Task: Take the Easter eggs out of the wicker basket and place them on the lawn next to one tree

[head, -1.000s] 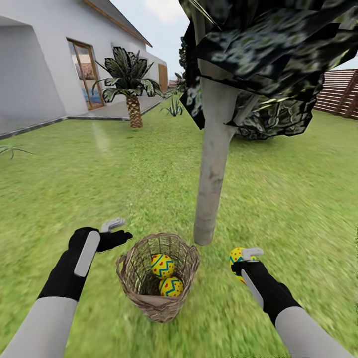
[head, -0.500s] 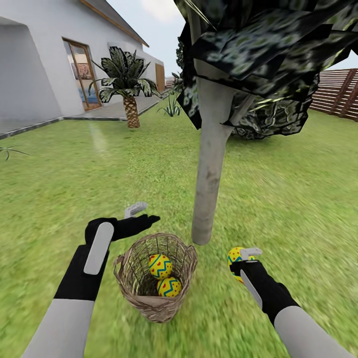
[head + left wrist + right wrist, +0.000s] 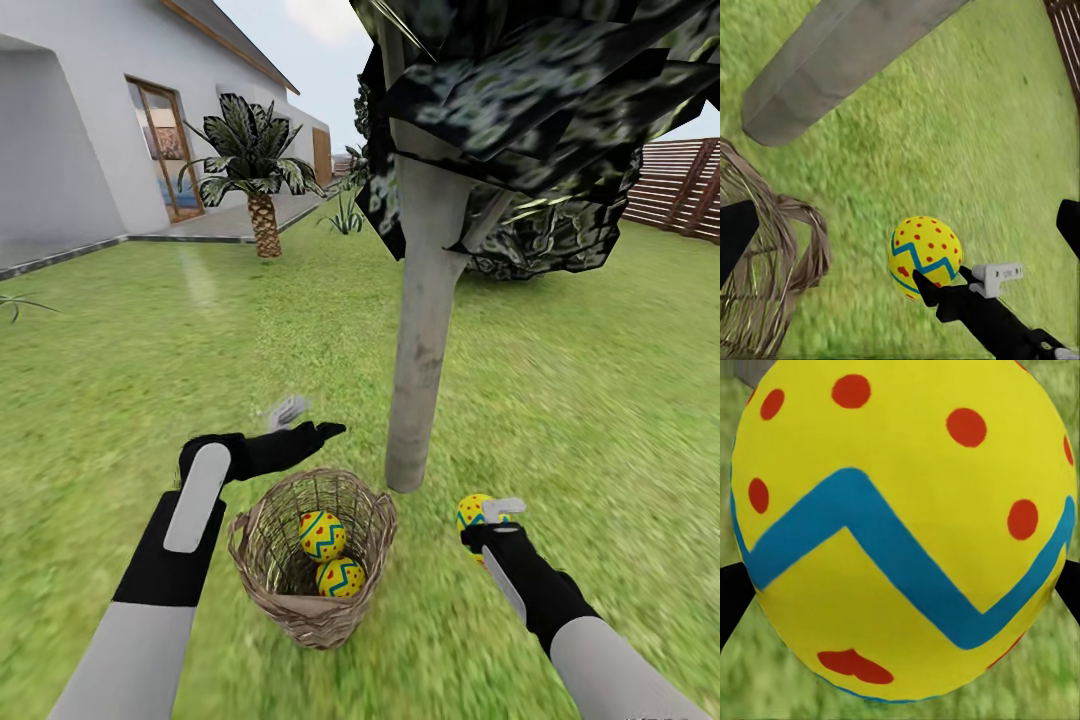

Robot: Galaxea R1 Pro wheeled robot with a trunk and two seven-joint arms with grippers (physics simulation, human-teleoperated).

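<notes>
Left gripper (image 3: 305,420), jaws apart and empty, has advanced above the wicker basket (image 3: 312,612) holding two eggs (image 3: 324,535) at lower centre, while right gripper (image 3: 490,520) clasps the third egg (image 3: 470,512) beside the tree (image 3: 420,380).

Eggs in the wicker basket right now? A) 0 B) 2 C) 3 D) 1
B: the head view shows two eggs inside the wicker basket, while the third egg is outside it at the right gripper, over the lawn beside the tree trunk.
</notes>
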